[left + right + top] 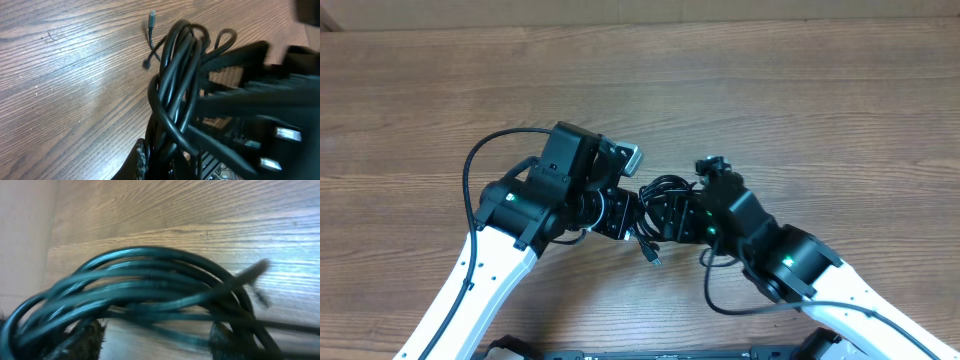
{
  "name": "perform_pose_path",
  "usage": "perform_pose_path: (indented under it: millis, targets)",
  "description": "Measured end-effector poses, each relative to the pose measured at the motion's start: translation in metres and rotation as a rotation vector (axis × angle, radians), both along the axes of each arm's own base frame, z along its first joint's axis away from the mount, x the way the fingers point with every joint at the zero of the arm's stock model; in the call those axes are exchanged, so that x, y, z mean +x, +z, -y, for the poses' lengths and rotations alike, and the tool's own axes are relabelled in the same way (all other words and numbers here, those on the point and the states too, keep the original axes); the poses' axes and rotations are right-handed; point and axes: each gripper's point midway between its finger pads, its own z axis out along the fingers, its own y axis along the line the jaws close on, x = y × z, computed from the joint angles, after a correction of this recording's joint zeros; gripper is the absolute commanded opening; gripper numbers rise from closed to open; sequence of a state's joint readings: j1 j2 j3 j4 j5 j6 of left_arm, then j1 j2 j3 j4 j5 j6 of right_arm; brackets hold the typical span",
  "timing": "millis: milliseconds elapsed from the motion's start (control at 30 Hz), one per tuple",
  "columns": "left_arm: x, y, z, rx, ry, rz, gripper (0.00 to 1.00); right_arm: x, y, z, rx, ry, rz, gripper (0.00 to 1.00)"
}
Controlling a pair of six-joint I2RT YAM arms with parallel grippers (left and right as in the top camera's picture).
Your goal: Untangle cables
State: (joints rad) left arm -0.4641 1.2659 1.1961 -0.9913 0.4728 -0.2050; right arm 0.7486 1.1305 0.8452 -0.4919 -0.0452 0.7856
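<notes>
- Cables [665, 188] are held bunched in one black looped clump above the middle of the table [820, 80], between the two arms' tips.
- From overhead, a loose tail is trailing out of the clump toward the robot's side of the table and ending in a small plug [654, 259].
- In the left wrist view, the bundle [175, 75] is running lengthwise, rising from the left jaws at the bottom edge and pointing away from them, with its loops turning over at the far end.
- The left jaws are clenching the cables where the strands converge at the bottom of that view.
- That view is also showing two free ends hanging in the air beside the loops, one with a pale connector [152, 15], and the right wrist view is also showing a free end, blurred.
- In the right wrist view, the coil [150, 280] is arching sideways across the frame, over both fingers [90, 337].
- The right jaws are standing released, spread wide, with the strands passing between and above them; the blur is probably hiding whether any strand is touching a pad.
</notes>
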Motion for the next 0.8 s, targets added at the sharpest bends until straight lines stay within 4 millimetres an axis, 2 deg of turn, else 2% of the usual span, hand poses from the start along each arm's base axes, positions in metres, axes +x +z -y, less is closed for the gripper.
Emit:
perform_pose_path:
  millis: [167, 333, 433, 533, 667, 800]
  targets:
    - [0.003, -0.004, -0.006, 0.04, 0.018, 0.01, 0.04, -0.021, 0.029, 0.019, 0.032, 0.003, 0.028, 0.75]
    - [0.007, -0.006, -0.011, 0.072, 0.038, 0.026, 0.04, -0.047, 0.084, 0.039, 0.134, 0.029, 0.143, 0.8]
    - [0.007, -0.007, -0.012, 0.08, 0.033, 0.034, 0.04, -0.06, 0.105, 0.055, 0.168, 0.019, 0.207, 0.8]
    - [0.007, -0.007, -0.012, 0.087, 0.008, 0.052, 0.04, -0.066, 0.107, 0.072, 0.147, -0.02, 0.227, 0.84]
    - [0.008, -0.007, -0.013, 0.105, -0.05, 0.096, 0.04, -0.066, 0.091, 0.083, 0.072, -0.053, 0.196, 1.0]
    - [0.007, -0.008, -0.013, 0.131, -0.141, 0.155, 0.04, -0.062, 0.078, 0.086, -0.019, -0.037, 0.192, 1.0]
